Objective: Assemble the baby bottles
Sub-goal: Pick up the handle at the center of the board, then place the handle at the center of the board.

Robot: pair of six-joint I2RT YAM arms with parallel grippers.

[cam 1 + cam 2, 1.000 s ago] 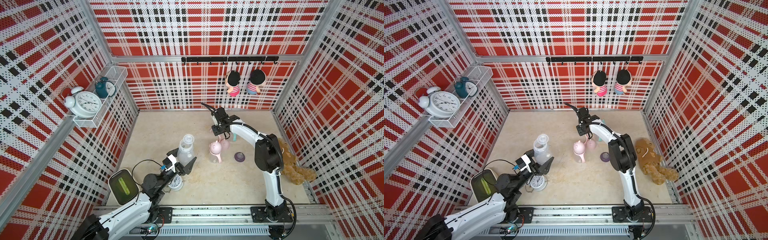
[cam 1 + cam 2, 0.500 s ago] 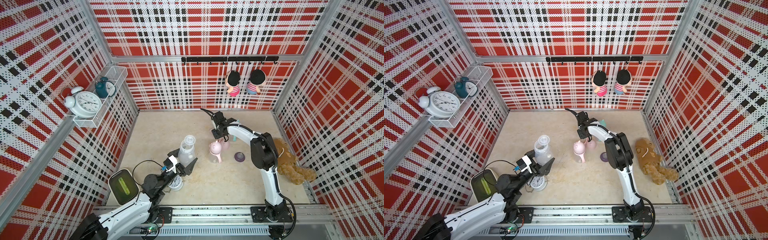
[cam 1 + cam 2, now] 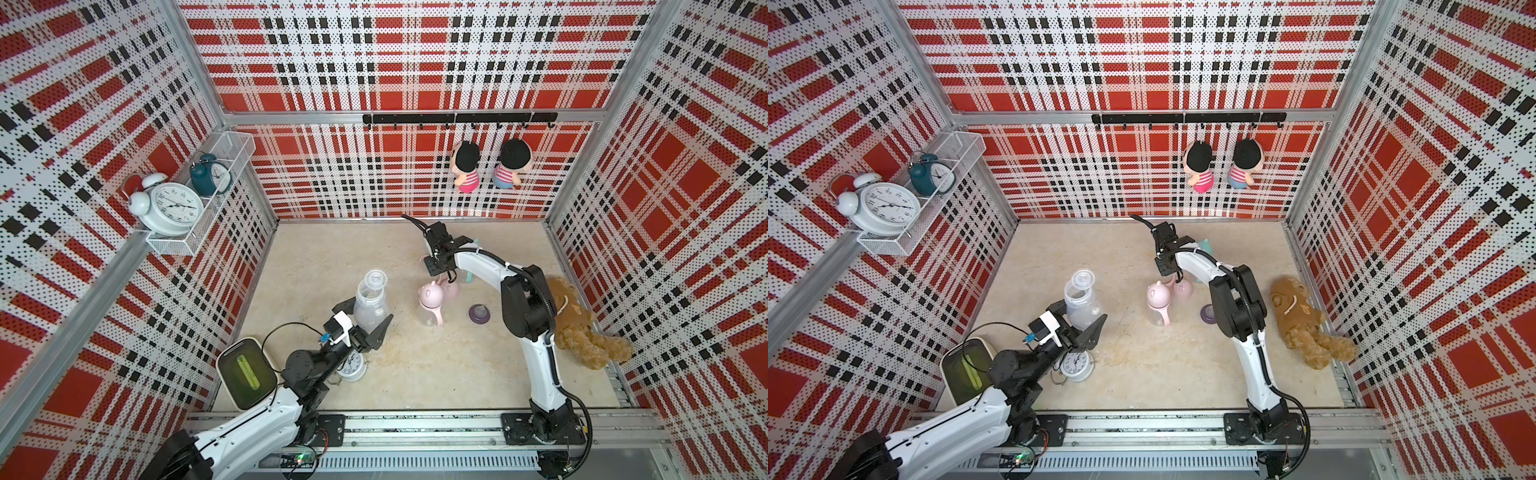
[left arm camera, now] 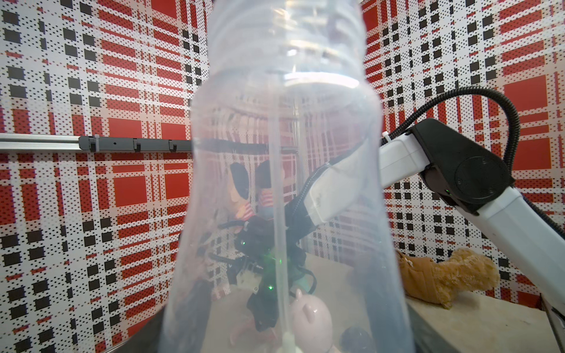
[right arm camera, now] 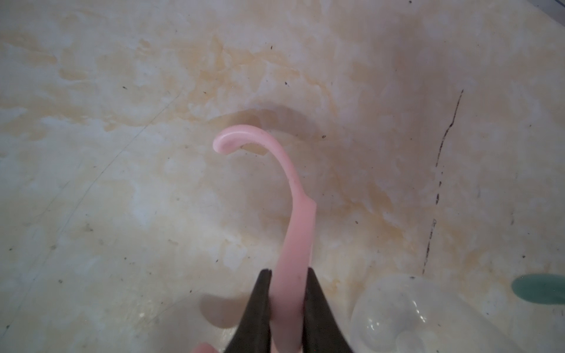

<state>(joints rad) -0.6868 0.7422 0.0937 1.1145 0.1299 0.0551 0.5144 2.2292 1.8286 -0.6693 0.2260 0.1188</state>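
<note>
On the left, the clear bottle (image 3: 370, 301) is held upright in the air, just beyond the alarm clock (image 3: 351, 369) on the tabletop (image 3: 415, 365). Its smooth, tapering wall is giving little purchase, so in my judgement it is risking a slip or a tilt once a part is pressed or twisted onto its neck. Toward the centre, the pink capped bottle (image 3: 430, 301) is standing free, close to the right arm's work, and a careless swing there is likely to topple it. Behind that, the pink handle (image 5: 293, 214) is being pinched by its thin strap alone. The part is therefore liable to pivot or flex in the grip and arrive misaligned. The purple collar (image 3: 479, 312) and a teal part (image 5: 538, 293) are lying loose nearby and are open to being nudged. As to the hands, the left hand (image 3: 368, 319) is clamping the clear bottle between its fingers. The right hand (image 5: 289, 308) is squeezing nearly closed on the pink handle, above the tabletop. What that handle is joined to is hidden.
</note>
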